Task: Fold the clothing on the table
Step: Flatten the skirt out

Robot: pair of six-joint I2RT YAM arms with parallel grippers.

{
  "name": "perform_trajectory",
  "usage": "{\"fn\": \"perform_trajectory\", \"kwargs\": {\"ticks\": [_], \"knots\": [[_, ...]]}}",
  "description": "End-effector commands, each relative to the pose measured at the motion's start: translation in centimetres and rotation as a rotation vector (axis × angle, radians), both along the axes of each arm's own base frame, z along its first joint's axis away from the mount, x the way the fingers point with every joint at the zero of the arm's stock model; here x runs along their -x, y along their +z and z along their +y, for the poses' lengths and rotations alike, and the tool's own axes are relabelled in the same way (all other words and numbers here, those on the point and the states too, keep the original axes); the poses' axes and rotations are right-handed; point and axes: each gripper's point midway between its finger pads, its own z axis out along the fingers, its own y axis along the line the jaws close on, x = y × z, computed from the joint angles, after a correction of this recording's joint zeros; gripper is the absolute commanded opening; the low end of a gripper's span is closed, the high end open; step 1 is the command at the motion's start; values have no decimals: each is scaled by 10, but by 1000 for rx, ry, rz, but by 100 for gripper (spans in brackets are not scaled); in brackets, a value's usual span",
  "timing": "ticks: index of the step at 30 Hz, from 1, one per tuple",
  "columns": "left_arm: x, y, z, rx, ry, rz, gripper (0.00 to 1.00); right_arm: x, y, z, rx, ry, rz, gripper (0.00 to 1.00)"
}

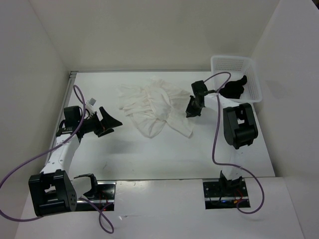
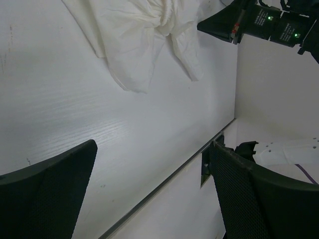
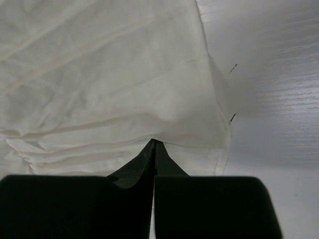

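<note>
My left gripper [image 1: 105, 123] hangs wide open and empty over the surface [image 1: 149, 154], left of the clothing [image 1: 152, 107], which lies crumpled toward the far middle. My right gripper [image 1: 193, 111] is pinched shut on its right edge.

Thin wrinkled white cloth clothing [image 1: 154, 107], matt faintly grained table [image 1: 149, 154]; mesh plastic basket [image 1: 219, 64]

One garment [image 1: 154, 107]; one basket [image 1: 232, 58]; two grippers [image 1: 114, 125] [image 1: 192, 112].
</note>
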Motion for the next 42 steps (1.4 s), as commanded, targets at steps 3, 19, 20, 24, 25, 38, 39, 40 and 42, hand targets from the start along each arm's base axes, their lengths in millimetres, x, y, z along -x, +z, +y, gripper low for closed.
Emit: {"fn": "perform_trajectory", "kwargs": {"ticks": [3, 19, 20, 24, 25, 38, 39, 40, 42], "knots": [[-1, 6, 0, 0, -17, -37, 100, -13, 75, -15, 29, -72, -178, 0], [-2, 5, -3, 21, -47, -43, 100, -6, 37, -29, 111, -44, -81, 81], [-2, 5, -3, 21, -47, -43, 100, -8, 31, -26, 97, -37, -75, 80], [-2, 7, -3, 18, -47, -53, 100, -12, 0, -18, 78, -9, -25, 70], [-2, 7, -3, 18, -47, -53, 100, -16, 0, -14, 61, -2, -32, 65], [-8, 3, 2, -6, -16, -59, 100, 14, 89, -71, 226, -154, -151, 0], [-8, 3, 2, -6, -16, -59, 100, 18, 96, -79, 237, -173, -153, 0], [-8, 0, 2, -4, -16, -49, 100, 29, 111, -86, 257, -186, -165, 0], [-8, -1, 1, 4, -22, -41, 100, 30, 137, -88, 253, -208, -205, 0]]}}
